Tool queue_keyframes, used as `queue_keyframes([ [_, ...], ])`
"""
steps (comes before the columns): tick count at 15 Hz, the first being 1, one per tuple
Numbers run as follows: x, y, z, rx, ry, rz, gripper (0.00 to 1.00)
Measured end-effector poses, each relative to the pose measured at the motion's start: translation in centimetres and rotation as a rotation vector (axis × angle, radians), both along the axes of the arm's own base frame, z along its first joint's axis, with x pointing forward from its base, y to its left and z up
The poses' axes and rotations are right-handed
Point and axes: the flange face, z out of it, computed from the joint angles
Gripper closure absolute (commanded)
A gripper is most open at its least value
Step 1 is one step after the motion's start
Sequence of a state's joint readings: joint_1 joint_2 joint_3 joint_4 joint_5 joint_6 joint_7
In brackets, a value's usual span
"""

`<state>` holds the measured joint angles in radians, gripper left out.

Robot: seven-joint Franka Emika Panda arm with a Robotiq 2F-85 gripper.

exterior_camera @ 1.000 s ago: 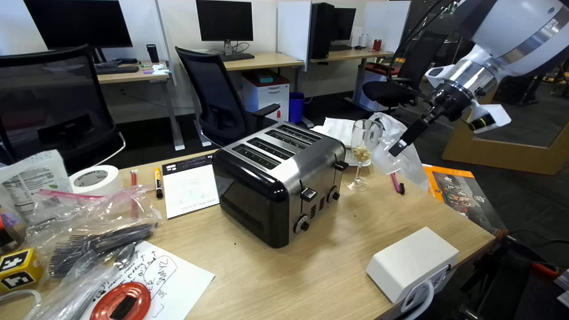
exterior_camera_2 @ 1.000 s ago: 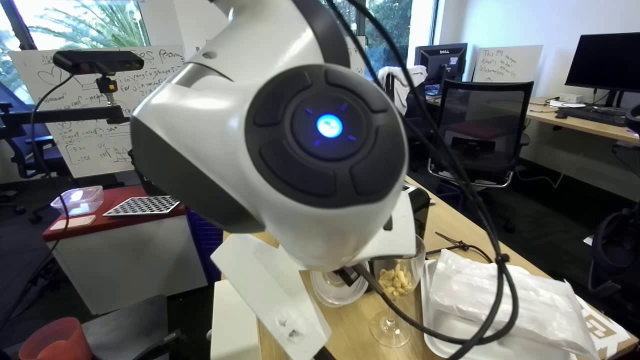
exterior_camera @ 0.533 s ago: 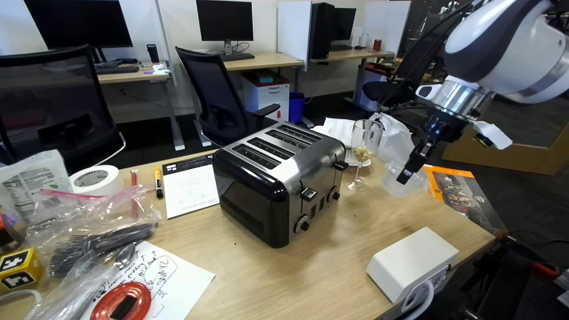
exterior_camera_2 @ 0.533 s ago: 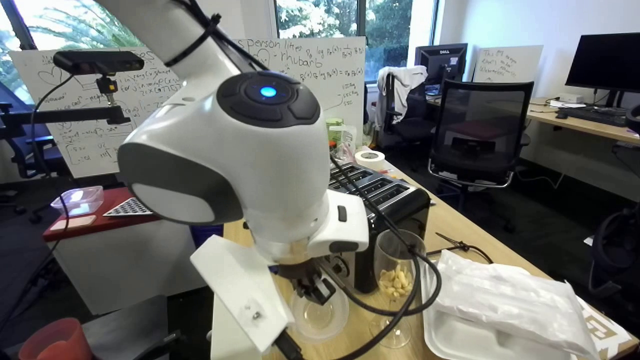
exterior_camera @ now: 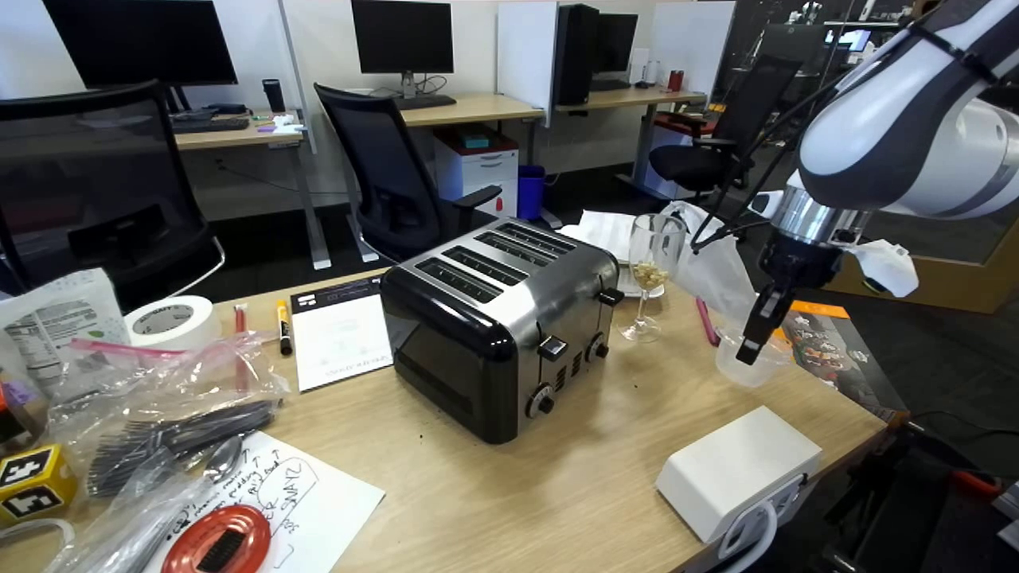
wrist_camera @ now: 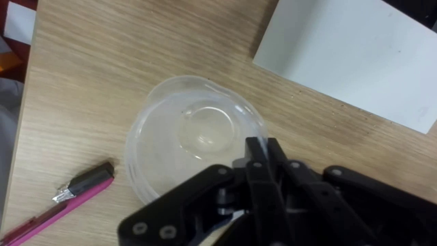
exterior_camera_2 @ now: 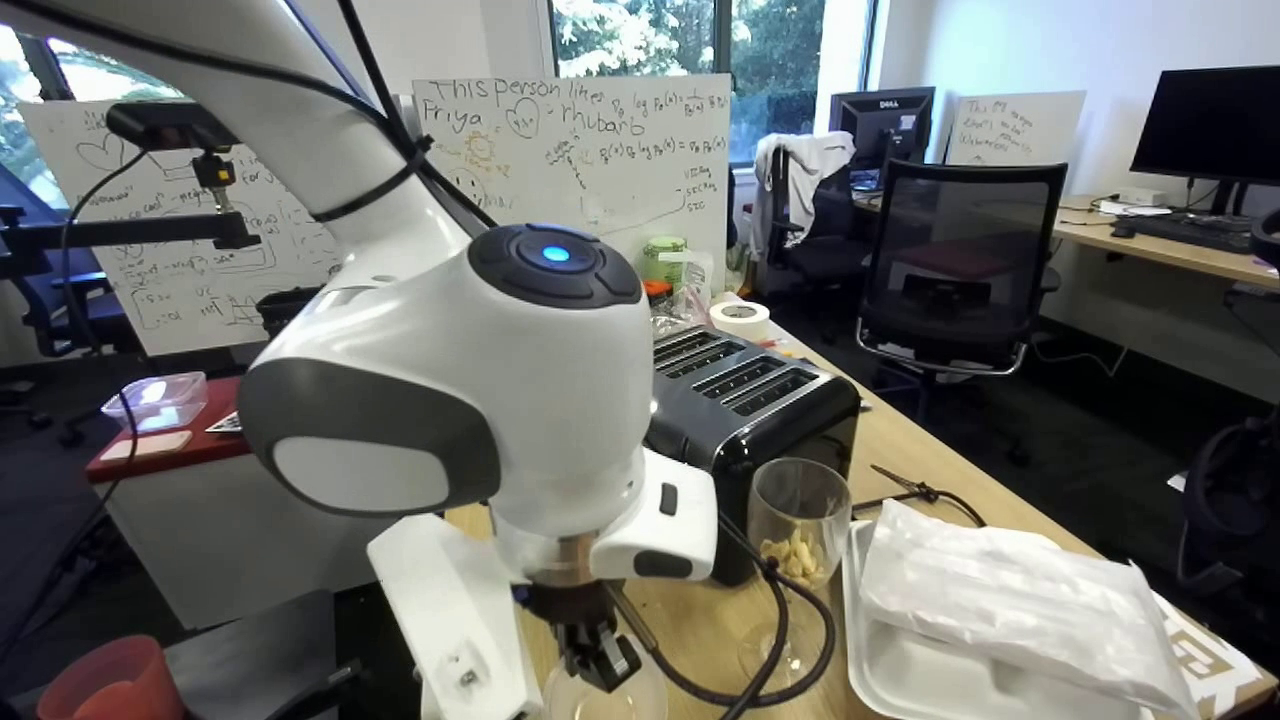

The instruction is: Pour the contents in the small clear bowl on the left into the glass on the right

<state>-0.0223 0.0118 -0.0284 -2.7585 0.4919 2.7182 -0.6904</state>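
On the wood-grained table [exterior_camera: 493,493] stands the smooth stemmed glass [exterior_camera: 656,253], probably brittle. Apart from it, the gripper [wrist_camera: 263,142] is pinched on the rim of the small clear bowl [wrist_camera: 195,136], thin-walled and round, which should handle light, bendy and slick, best held there; whether its base touches wood is unclear. Knobbly tan bits [exterior_camera_2: 796,556] sit inside the glass.

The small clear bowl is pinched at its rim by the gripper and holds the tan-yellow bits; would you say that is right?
Not quite: the tan-yellow bits are in the glass, as both exterior views show, and the wrist view shows none in the visible part of the small clear bowl. The gripper does pinch its rim.
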Motion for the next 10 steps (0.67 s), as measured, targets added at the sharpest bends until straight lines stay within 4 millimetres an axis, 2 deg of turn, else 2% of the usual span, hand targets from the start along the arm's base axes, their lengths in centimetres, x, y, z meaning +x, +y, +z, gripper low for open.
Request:
queue_keyframes([
  [7,-0.5,-1.3,-2.7,-0.127,0.116,-0.092,0.98],
  [8,-0.4,-1.3,-2.7,-0.143,0.120,-0.102,0.95],
  [9,-0.4,-1.4,-2.7,-0.156,0.122,-0.111,0.68],
  [10,-0.3,-1.3,-2.7,-0.166,0.122,-0.119,0.67],
])
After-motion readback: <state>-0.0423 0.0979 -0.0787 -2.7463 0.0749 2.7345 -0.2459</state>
